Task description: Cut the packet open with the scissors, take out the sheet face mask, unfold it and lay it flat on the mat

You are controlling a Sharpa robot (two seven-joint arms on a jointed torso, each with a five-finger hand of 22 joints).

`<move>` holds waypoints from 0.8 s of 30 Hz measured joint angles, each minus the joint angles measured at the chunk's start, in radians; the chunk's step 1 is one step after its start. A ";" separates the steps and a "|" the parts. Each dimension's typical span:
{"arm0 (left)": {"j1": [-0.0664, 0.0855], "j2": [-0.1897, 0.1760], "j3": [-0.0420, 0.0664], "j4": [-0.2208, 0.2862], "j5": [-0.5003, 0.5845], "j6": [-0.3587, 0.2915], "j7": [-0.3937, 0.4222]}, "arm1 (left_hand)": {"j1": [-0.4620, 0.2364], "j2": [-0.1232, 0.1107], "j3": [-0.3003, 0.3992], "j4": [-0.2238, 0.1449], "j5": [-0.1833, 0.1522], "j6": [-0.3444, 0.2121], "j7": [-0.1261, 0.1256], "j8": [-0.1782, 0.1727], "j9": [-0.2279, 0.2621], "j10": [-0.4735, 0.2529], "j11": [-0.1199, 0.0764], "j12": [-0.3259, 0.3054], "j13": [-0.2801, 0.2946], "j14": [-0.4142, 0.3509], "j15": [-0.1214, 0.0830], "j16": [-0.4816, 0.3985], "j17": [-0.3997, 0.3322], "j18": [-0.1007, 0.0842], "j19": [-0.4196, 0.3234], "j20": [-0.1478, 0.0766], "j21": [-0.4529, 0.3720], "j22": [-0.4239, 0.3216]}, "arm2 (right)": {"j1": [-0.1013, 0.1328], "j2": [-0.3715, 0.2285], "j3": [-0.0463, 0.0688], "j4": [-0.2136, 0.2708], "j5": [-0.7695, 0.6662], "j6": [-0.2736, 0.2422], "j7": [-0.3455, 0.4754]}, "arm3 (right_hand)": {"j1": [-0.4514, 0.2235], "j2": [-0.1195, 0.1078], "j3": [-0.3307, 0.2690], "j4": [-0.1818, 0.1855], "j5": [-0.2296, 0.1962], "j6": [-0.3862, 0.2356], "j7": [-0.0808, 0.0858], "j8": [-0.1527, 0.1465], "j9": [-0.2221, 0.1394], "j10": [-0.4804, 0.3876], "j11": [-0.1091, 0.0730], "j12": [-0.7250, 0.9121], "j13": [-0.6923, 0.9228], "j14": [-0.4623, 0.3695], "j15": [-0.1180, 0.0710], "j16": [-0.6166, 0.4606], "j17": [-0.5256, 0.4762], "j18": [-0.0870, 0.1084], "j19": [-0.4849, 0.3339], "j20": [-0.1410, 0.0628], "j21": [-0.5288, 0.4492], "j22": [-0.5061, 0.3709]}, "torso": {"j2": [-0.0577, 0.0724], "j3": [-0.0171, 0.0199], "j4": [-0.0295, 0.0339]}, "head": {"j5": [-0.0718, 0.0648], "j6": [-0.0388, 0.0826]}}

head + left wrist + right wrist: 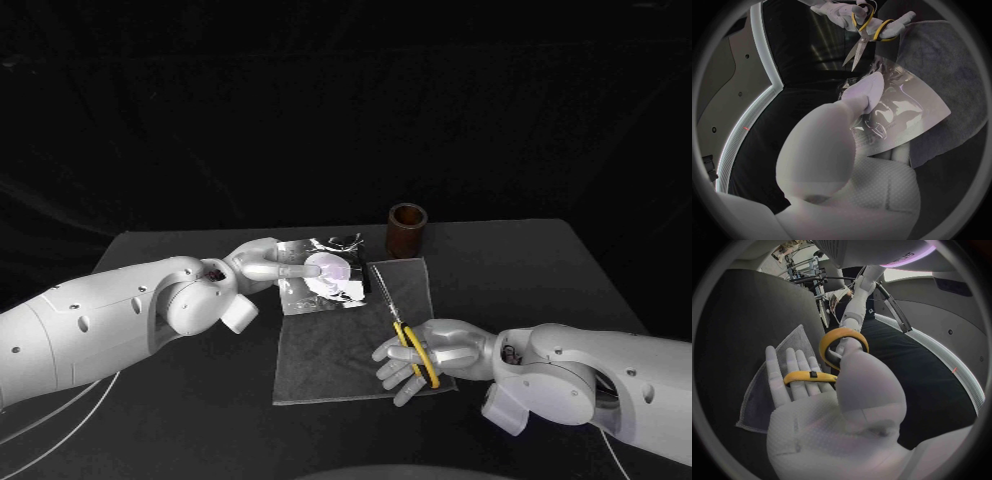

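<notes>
Head view: left robot hand (271, 266) pinches foil packet (326, 280) between thumb and finger over far end of mat (339, 370), likely presenting right edge for cut. Right robot hand (426, 358) grips scissors (392, 305), fingers threaded through yellow handles. Blades point far, tips just beside packet. Packet looks uncut.

The left arm (108, 320) reaches in, and the left hand (271, 266) pinches the packet (329, 285) between thumb and fingertip. The right arm (606, 378) angles inward. The right hand (418, 362) holds the scissors (401, 325), fingers stretched through the handles.
</notes>
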 measured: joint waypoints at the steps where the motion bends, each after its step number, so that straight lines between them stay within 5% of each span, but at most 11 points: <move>1: 0.000 0.000 0.000 0.000 0.001 0.000 0.000 | 0.000 0.000 0.000 0.000 0.000 0.000 0.000 0.000 0.000 0.000 0.000 0.000 0.000 0.000 0.000 0.000 0.000 0.000 0.000 0.000 0.000 0.000 | 0.000 0.002 0.000 -0.002 0.000 0.003 0.000 | -0.012 -0.014 0.018 0.001 0.000 -0.011 -0.001 0.005 -0.003 -0.008 0.000 0.000 0.000 -0.008 -0.003 -0.002 -0.004 0.000 0.000 0.000 -0.006 0.000 | 0.000 0.0000 0.0000 | 0.000 0.000; 5: 0.000 0.000 0.000 0.000 0.002 0.000 0.000 | 0.001 0.000 0.000 0.000 0.000 0.000 0.000 0.000 0.000 0.000 0.000 0.000 0.000 0.000 0.000 0.000 0.000 0.000 0.000 0.000 0.000 0.000 | 0.000 0.013 0.000 -0.012 0.004 0.011 0.000 | -0.030 -0.040 0.049 0.002 0.000 -0.059 -0.007 0.008 -0.024 -0.020 0.003 0.000 0.000 -0.026 0.000 -0.002 -0.010 0.000 -0.007 0.000 -0.013 0.000 | 0.000 -0.0001 0.0005 | 0.001 -0.001; 24: 0.000 0.001 0.000 0.006 0.004 0.002 0.000 | 0.000 0.000 0.004 -0.004 0.000 -0.001 -0.001 -0.001 0.000 0.000 0.000 0.000 0.000 0.000 0.000 -0.004 0.001 0.000 0.000 0.000 0.000 0.000 | 0.008 0.055 0.000 -0.055 0.023 0.022 -0.001 | -0.040 -0.048 0.064 0.000 0.000 -0.084 -0.011 0.027 -0.024 -0.030 0.003 0.007 0.002 -0.039 0.005 0.004 -0.013 0.000 -0.007 0.000 -0.021 0.000 | 0.001 -0.0001 0.0000 | 0.007 -0.007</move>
